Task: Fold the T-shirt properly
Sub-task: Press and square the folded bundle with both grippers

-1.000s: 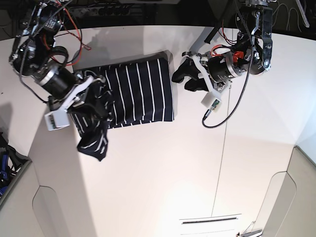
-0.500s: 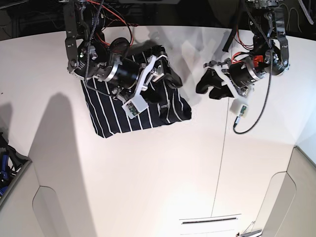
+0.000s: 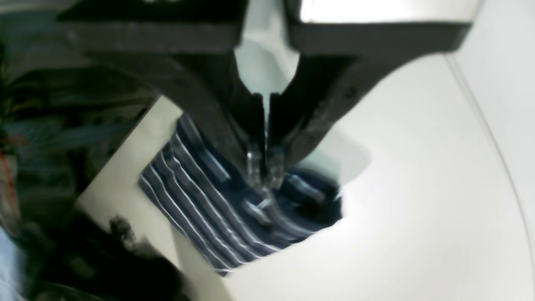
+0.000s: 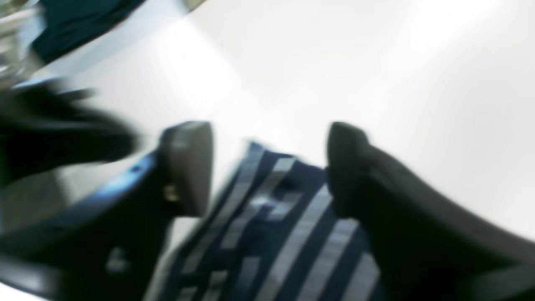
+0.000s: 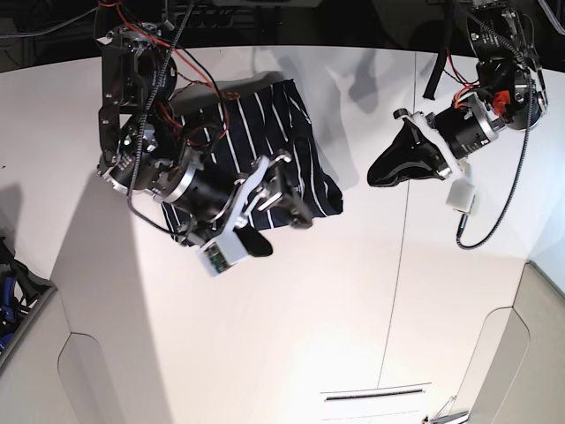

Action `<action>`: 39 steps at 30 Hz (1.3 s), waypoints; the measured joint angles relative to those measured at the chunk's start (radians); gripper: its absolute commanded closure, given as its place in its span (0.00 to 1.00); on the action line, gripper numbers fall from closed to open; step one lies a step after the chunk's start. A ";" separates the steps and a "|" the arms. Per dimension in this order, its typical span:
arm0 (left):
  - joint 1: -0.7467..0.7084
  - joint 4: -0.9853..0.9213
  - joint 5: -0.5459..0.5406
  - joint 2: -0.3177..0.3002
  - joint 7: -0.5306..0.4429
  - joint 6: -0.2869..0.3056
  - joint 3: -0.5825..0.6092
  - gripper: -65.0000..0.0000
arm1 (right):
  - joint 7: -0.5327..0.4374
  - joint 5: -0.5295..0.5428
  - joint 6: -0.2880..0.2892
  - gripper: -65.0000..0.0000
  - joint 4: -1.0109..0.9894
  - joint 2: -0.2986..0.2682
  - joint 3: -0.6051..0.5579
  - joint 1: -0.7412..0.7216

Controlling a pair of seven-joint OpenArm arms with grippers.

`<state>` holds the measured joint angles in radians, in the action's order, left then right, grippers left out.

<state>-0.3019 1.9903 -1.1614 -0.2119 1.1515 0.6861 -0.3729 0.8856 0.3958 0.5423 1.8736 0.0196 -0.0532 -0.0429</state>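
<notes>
No text, label, brand, number or sign can be read in any of the three views.

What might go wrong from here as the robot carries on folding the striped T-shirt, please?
The T-shirt has a rumpled, raised corner on the side nearer the left gripper, so that bunching might get folded in. The right gripper is open and empty, well above the cloth; closing on it could pinch a wrinkle or catch more than one layer.

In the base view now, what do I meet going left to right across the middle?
Dark clutter at the edge → striped T-shirt → left end effector. The right arm overlaps the shirt, so it is left out.
</notes>
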 measured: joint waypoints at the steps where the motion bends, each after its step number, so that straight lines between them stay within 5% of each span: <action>1: -0.017 0.042 0.003 -0.002 0.003 0.001 0.016 0.98 | 0.000 -0.008 -0.002 0.75 0.000 0.000 0.037 -0.008; 3: -0.038 0.110 0.004 -0.002 0.007 0.002 0.066 0.98 | -0.002 -0.011 -0.008 1.00 -0.004 0.000 0.116 -0.026; 6: -0.035 0.143 0.024 -0.001 -0.001 0.004 0.175 0.98 | -0.007 -0.006 -0.011 1.00 -0.033 -0.008 0.213 -0.062; 10: -0.038 0.129 0.203 0.001 -0.021 0.003 0.332 0.98 | -0.053 0.001 -0.010 1.00 -0.081 -0.051 0.272 -0.079; 17: -0.036 0.043 0.415 0.001 -0.183 0.003 0.513 0.98 | -0.109 -0.001 0.008 1.00 -0.311 -0.106 0.278 -0.154; 29: 0.060 -0.254 0.506 -0.003 -0.239 0.003 0.550 0.98 | -0.135 0.000 0.041 1.00 -0.707 -0.117 0.273 -0.255; 39: 0.237 -0.369 0.654 -0.003 -0.271 -0.069 0.550 0.98 | -0.046 0.233 0.061 1.00 -0.677 -0.153 0.274 -0.130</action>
<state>-0.0654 1.6218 -0.5076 -0.2153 0.8803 0.6170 0.1776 0.8394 0.6292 0.6033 1.1969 -0.1333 0.2207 -0.1726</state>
